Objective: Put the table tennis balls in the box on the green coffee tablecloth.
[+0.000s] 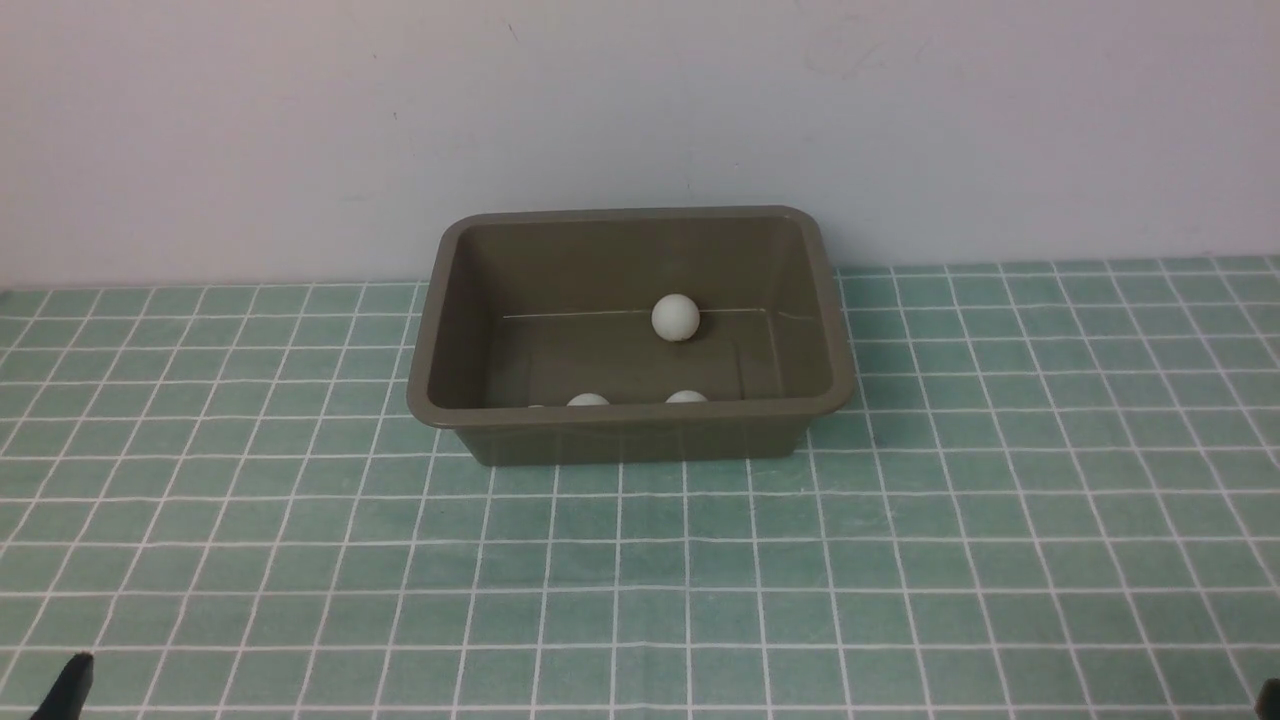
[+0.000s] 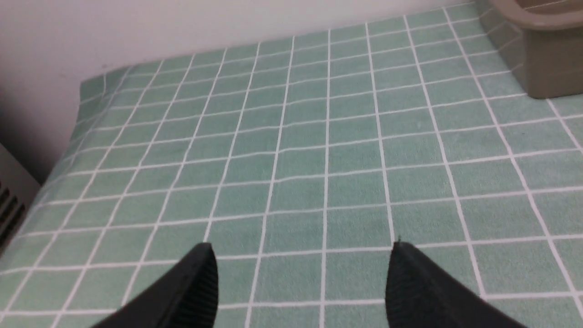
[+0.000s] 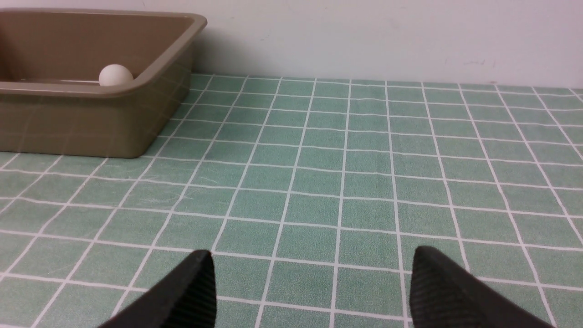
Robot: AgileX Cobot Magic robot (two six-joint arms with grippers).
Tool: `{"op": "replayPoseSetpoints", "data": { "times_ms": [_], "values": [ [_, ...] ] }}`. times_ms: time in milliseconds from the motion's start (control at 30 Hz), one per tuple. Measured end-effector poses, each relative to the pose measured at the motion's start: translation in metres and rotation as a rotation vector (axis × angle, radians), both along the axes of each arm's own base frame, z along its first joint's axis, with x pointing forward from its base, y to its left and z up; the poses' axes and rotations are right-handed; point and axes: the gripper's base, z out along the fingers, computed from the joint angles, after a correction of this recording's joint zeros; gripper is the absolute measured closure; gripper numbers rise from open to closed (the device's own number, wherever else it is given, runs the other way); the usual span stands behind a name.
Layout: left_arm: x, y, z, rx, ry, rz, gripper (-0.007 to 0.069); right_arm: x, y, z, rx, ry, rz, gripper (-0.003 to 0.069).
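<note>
The small matte white table tennis balls [image 1: 675, 317] already lie inside the olive-brown rectangular plastic box [image 1: 640, 438], which sits ahead between my arms on the teal-green gridded tablecloth [image 1: 640, 580], while my left fingers [image 2: 214, 273] and right fingers [image 3: 428, 278] hang released and empty, well apart from it.

Plain off-white painted wall [image 1: 640, 110] behind, matte, marked with a few faint scuffs and small dark specks, meeting the worktop in a straight horizontal line. Soft, even lighting from above, with only a weak shadow along the wall's base. In the left wrist view, a darker shaded strip of the same wall at the worktop's far corner, and beside it a pale grey panel with dark slots [image 2: 11, 200], partly cut off by the frame edge, its nature unclear.
</note>
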Motion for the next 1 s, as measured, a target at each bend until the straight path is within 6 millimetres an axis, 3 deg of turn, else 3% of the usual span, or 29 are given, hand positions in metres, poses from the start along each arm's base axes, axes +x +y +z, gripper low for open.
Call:
{"op": "replayPoseSetpoints", "data": {
  "times_ms": [100, 1000],
  "values": [
    [-0.0029, -0.0003, -0.012, -0.031, 0.008, 0.012, 0.0178, 0.0, 0.0, 0.0, 0.0, 0.0, 0.0, 0.0143],
    [-0.0049, 0.0012, -0.0111, -0.154, -0.031, 0.073, 0.0178, 0.0, 0.0, 0.0001, 0.0, -0.001, 0.0, 0.0143]
  ]
}}
